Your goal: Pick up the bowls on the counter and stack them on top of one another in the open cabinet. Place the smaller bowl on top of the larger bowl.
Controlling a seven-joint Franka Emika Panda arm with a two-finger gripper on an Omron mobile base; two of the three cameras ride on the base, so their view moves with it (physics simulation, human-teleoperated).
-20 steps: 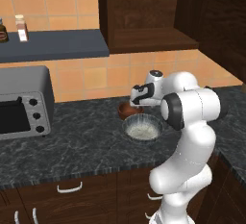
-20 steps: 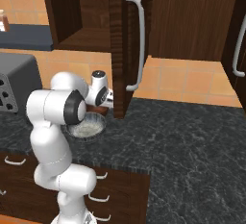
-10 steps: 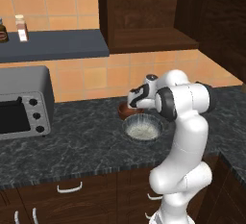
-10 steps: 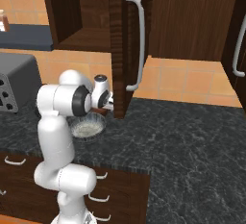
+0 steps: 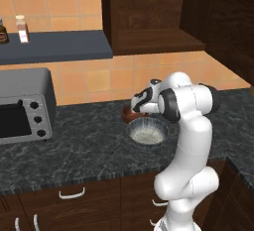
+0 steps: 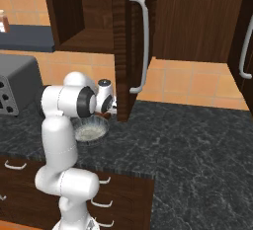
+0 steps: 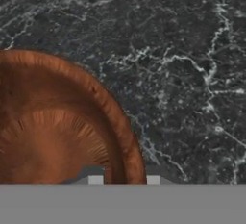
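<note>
Tabletop (image 5: pixel 74 150): dark marbled stone, long, over wooden drawers with white handles. Open cabinet (image 5: pixel 149 22) on the wall above it, wooden shelf bare. Grey toaster oven (image 5: pixel 22 106) at the left end of the tabletop. Blue-grey wall shelf (image 5: pixel 54 46) above it carries two small bottles.

Larger grey bowl (image 5: pixel 147 132) sits on the tabletop in front of the arm, pale inside facing up. Small reddish-brown bowl (image 7: pixel 53 127) touches it on the far side, also on the tabletop.

Hand (image 7: pixel 124 180): open, its fingertips straddling the brown bowl's rim, one inside, one outside. Bowl not lifted.
</note>
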